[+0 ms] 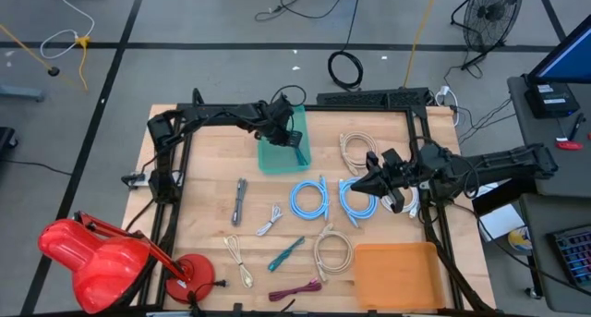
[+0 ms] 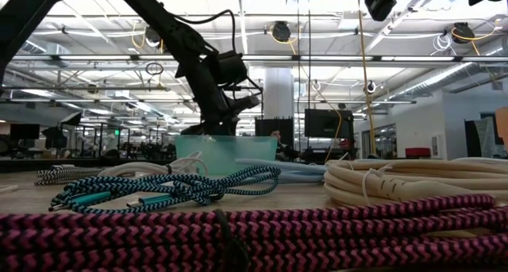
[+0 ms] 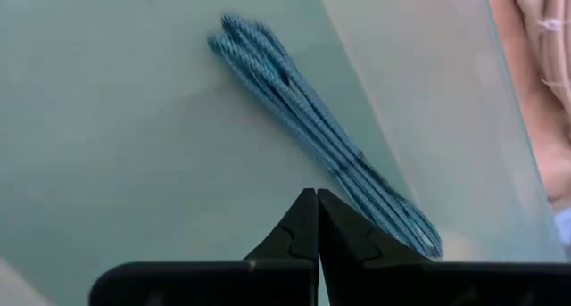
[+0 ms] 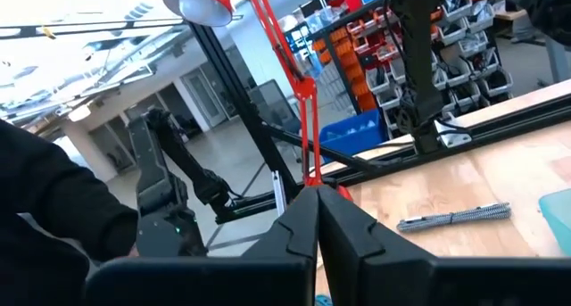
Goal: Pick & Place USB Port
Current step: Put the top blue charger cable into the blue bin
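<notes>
A see-through teal bin [image 1: 282, 143] [image 2: 225, 154] stands on the far middle of the table. A blue braided cable bundle [image 3: 312, 132] [image 1: 301, 149] lies on the bin's floor against its right wall. My left gripper [image 3: 318, 210] [image 1: 280, 132] hovers shut low inside the bin, beside the bundle, touching nothing. My right gripper [image 4: 317, 206] [image 1: 356, 185] is shut and raised over the right one of two light blue coils [image 1: 358, 200]. It points level toward the table's left edge and holds nothing that I can see.
Loose cables lie across the table: a grey braided one [image 1: 240, 202] [image 4: 455, 219], a white one [image 1: 270, 220], a teal one [image 1: 286, 252], a magenta one [image 1: 295, 289] [image 2: 238, 232] and cream coils [image 1: 331, 250] [image 1: 354, 151]. An orange tray [image 1: 395, 275] sits near right, a red lamp [image 1: 102, 257] near left.
</notes>
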Robot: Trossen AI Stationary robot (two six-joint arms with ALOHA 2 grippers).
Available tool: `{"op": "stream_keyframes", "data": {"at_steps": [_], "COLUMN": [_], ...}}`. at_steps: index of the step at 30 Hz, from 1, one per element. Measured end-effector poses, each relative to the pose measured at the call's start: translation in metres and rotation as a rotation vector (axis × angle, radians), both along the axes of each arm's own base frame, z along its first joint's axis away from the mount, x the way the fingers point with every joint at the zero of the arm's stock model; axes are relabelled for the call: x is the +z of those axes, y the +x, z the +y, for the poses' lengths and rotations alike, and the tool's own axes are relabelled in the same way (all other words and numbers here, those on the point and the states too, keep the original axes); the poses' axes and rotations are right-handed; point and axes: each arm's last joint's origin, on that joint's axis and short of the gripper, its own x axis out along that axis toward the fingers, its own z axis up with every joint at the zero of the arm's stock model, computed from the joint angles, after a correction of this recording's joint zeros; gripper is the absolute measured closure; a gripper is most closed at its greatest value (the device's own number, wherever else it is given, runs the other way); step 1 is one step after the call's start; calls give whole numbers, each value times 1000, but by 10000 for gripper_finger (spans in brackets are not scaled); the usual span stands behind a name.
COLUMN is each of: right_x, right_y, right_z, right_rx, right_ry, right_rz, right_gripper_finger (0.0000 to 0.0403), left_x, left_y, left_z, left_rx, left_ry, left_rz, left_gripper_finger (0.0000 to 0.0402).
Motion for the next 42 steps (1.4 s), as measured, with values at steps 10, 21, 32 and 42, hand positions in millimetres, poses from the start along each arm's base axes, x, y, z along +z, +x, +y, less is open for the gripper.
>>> {"op": "stream_keyframes", "data": {"at_steps": [10, 21, 32, 42], "right_x": [0, 0, 0, -3], "right_y": [0, 0, 0, 1], "right_z": [0, 0, 0, -1], "right_rx": [1, 1, -1, -30], "right_ry": [22, 22, 22, 29], "right_rz": [6, 6, 9, 41], "right_gripper_finger": [403, 403, 403, 403], "left_x": [-2, 2, -2, 34], "left_y": [0, 6, 2, 23], "left_z": [6, 8, -13, -18], "left_rx": [-25, -206, -525, -790], "left_ry": [57, 136, 156, 468], "left_rz": [2, -87, 33, 143], "left_gripper_finger": [401, 402, 402, 402]}}
